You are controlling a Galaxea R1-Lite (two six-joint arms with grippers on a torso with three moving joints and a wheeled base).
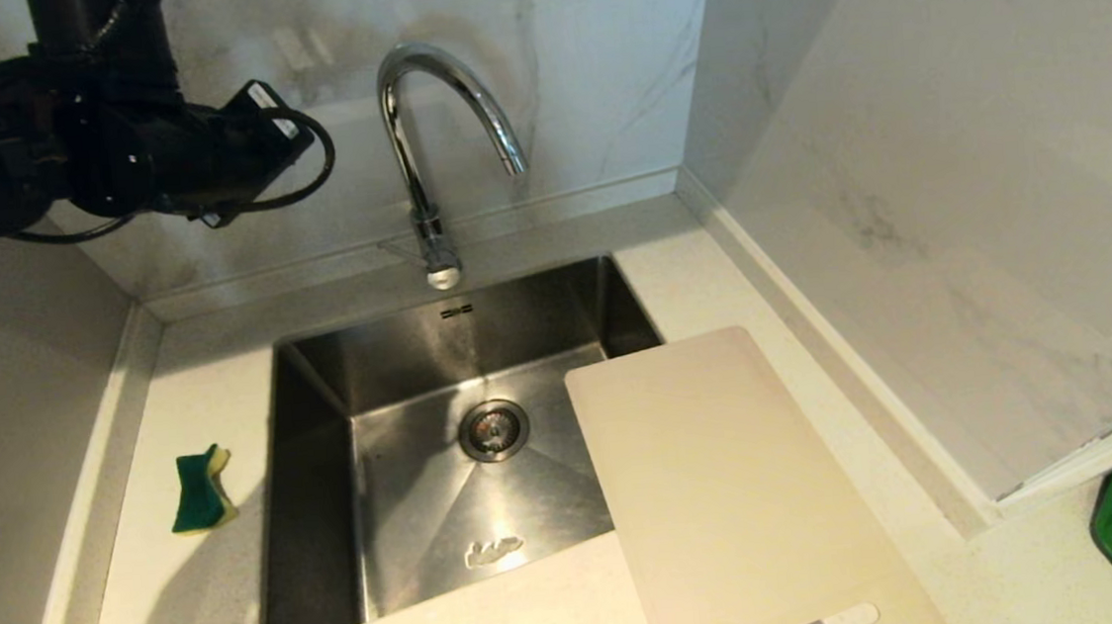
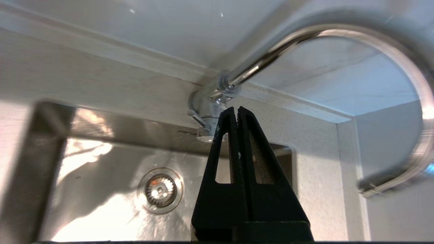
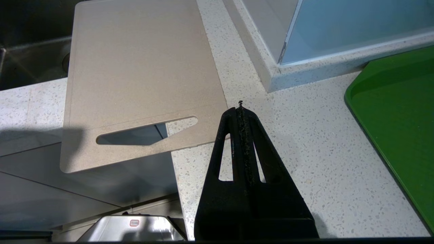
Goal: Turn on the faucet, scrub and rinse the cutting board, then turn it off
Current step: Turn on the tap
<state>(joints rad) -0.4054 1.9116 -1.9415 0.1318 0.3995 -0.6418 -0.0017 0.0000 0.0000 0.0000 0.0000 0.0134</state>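
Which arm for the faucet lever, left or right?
Left. Its hand, shut, is raised and aimed at the faucet base. The right hand hangs over the counter by the cutting board.

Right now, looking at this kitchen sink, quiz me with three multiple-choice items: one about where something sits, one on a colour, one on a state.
1. Where is the green-and-yellow sponge?
A. in the steel sink
B. on the counter left of the steel sink
C. on the board

2. What colour is the large rectangular plastic cutting board?
A. cream-white
B. blue
C. black

3. How do the left gripper fingers stand?
A. wide open
B. shut, empty
C. clamping the sponge

Answers: B, it lies on the left counter; A, it is pale; B, the fingers meet near the chrome gooseneck faucet base.
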